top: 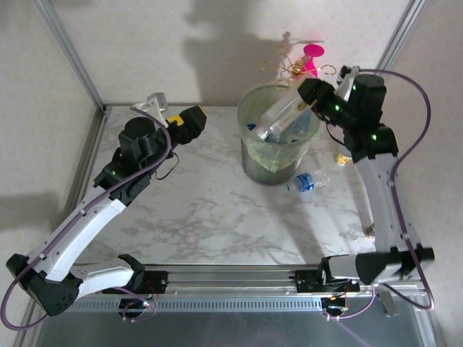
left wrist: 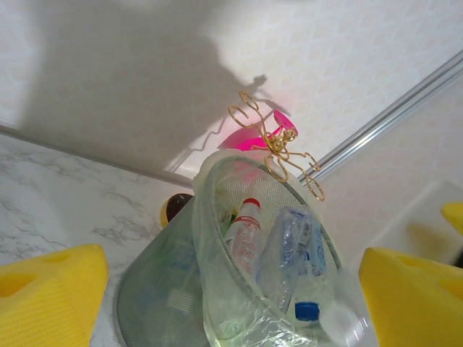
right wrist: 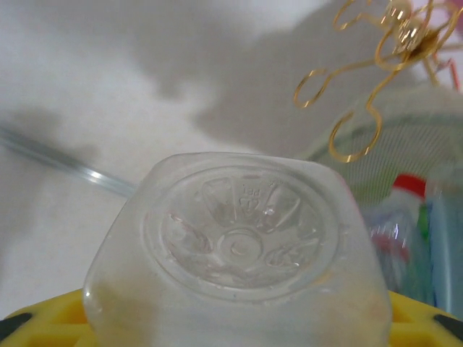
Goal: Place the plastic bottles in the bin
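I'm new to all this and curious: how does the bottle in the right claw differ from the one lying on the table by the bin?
The held bottle hangs slanted over the bin, pinched in the right claw; the table bottle lies on its side, untouched. The held bottle looks longer and paler; the table bottle shows blue on it. Both are clear plastic.

White-grey marble-pattern worktop, pale textured wall behind, slanted metal frame posts at both back corners, soft grey shadows high on wall.
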Available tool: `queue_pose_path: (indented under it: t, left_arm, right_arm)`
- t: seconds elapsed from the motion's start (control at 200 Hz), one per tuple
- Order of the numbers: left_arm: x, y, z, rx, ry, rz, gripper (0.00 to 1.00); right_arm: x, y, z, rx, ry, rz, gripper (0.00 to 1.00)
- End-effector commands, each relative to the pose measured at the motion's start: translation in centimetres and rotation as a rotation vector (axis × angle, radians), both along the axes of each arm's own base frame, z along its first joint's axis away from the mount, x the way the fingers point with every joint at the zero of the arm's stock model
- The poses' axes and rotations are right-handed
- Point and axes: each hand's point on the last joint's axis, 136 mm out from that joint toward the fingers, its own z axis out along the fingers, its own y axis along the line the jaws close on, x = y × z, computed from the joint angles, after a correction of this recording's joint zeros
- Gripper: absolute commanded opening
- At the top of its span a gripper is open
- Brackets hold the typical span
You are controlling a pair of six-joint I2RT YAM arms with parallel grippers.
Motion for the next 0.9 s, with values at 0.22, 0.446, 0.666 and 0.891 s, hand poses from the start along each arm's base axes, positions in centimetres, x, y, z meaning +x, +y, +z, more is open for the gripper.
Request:
queue_pose_path:
  t: [0.22,0.446,0.666,0.891]
  left_arm:
    - [-1.0,-0.3,-0.5,0.006,0.004,-0.037,0.90]
    - [-1.0,-0.1,-0.9,0.016,0.015,-0.027,0.90]
    - [-1.3,0.3,-1.1,0.026,0.021,-0.011,0.90]
    - [-1.1,0.3,-1.5,0.027,0.030,-0.008,0.90]
  right_arm:
    - [7.0,0.3,-1.2,-0.143,-0.003,-0.077,0.31]
    - [7.5,5.9,-3.5,-0.314,0.038,0.047,0.33]
    - [7.2,5.4,-4.6,-0.436,0.068,-0.003,0.33]
    - [6.8,7.2,-5.1,-0.412,0.090,0.101,0.34]
